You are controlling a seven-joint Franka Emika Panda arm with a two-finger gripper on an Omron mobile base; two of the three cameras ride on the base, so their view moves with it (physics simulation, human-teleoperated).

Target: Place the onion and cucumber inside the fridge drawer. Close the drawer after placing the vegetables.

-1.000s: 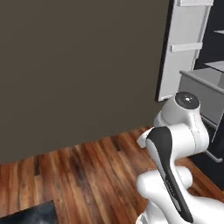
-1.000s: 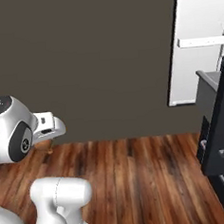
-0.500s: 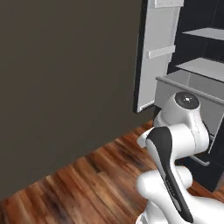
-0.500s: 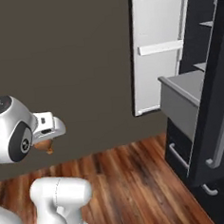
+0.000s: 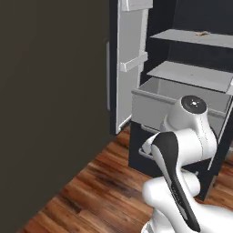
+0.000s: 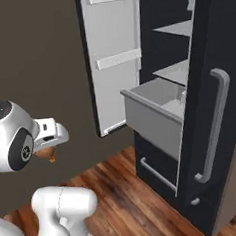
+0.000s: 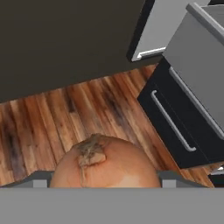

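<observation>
The onion (image 7: 104, 165), orange-brown with a dry tuft on top, sits between my gripper's (image 7: 105, 180) two dark fingertips, which are shut on it. In the right base view the gripper (image 6: 48, 148) hangs at the left, with a bit of the onion (image 6: 46, 154) showing under the hand. The fridge drawer (image 5: 152, 107) is a light grey box pulled out of the open fridge. It lies off to the right of the hand (image 6: 150, 118) and at the upper right of the hand view (image 7: 199, 65). The cucumber is out of view.
The fridge's left door (image 5: 129, 63) stands open beside a dark wall. The right door (image 6: 216, 127) with a grey bar handle juts forward. A dark lower drawer (image 7: 173, 120) with a bar handle sits under the grey one. Grey shelves (image 5: 191, 73) are above, wooden floor (image 5: 91, 186) below.
The whole picture has shifted: the base has moved, and the open fridge with its drawer now looms larger and closer. The arm's pose and its hold on the onion are unchanged.
</observation>
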